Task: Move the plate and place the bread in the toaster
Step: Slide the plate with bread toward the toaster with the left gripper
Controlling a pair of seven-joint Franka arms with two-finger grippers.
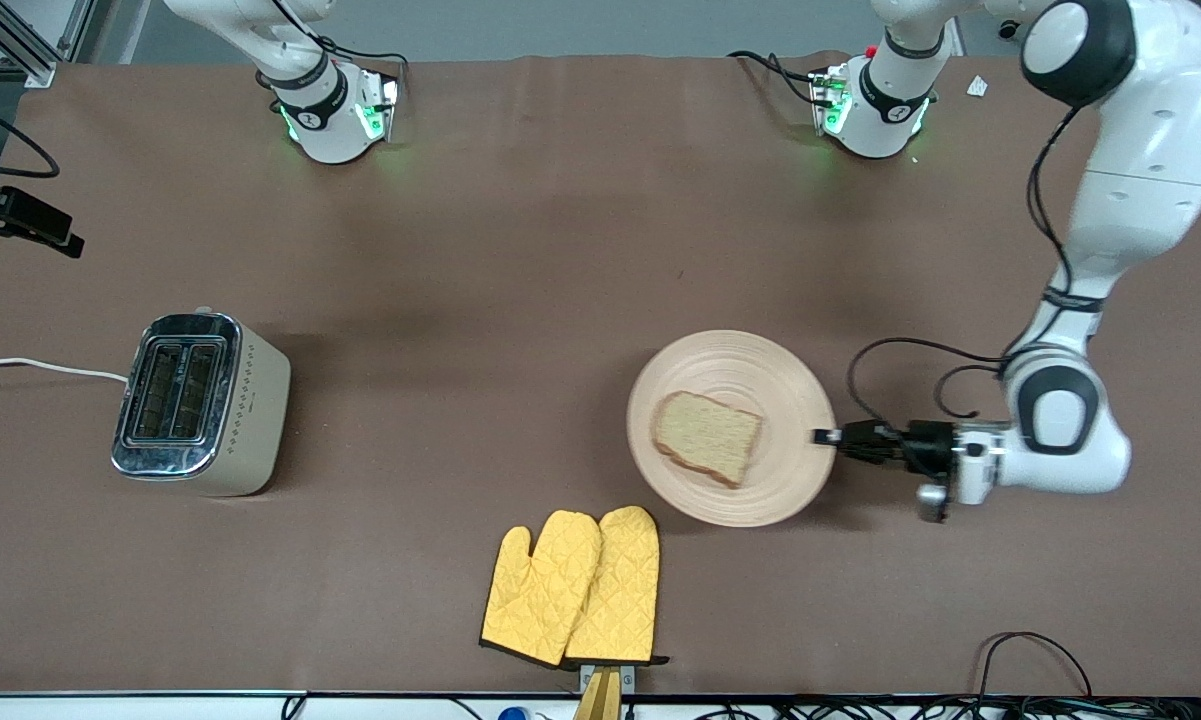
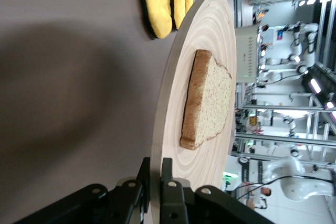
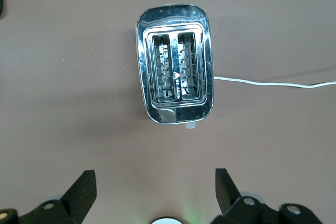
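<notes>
The left pincer (image 1: pixel 826 436) pinches the rim of the round beige wooden plate (image 1: pixel 760 490), which is held up over the middle of the bench near the left arm's end. One brown bread slice (image 1: pixel 707 436) lies loose on it; a tilt or jerk could slide it off. The right pincer (image 3: pixel 155 192), spread, hovers behind the one cream two-slot toaster (image 1: pixel 200 402). Two yellow quilted mitts (image 1: pixel 572 588) lie at the front edge.

A pale wooden plate (image 1: pixel 731 427), matt and cut with fine concentric grooves, carried a slice of coarse, grainy brown bread (image 1: pixel 707 437) with a darker crust. The toaster (image 1: pixel 200 403) showed a mirror-bright chrome top over matt cream sides marked with small dots, its smooth white cord (image 1: pixel 40 368) trailing away. Two quilted yellow cloth oven mitts (image 1: pixel 572 588), edged in dark trim, lay on the dull brown table cover (image 1: pixel 520 250). The arms wore glossy white plastic shells; the left gripper (image 1: pixel 826 436) was matt black.
</notes>
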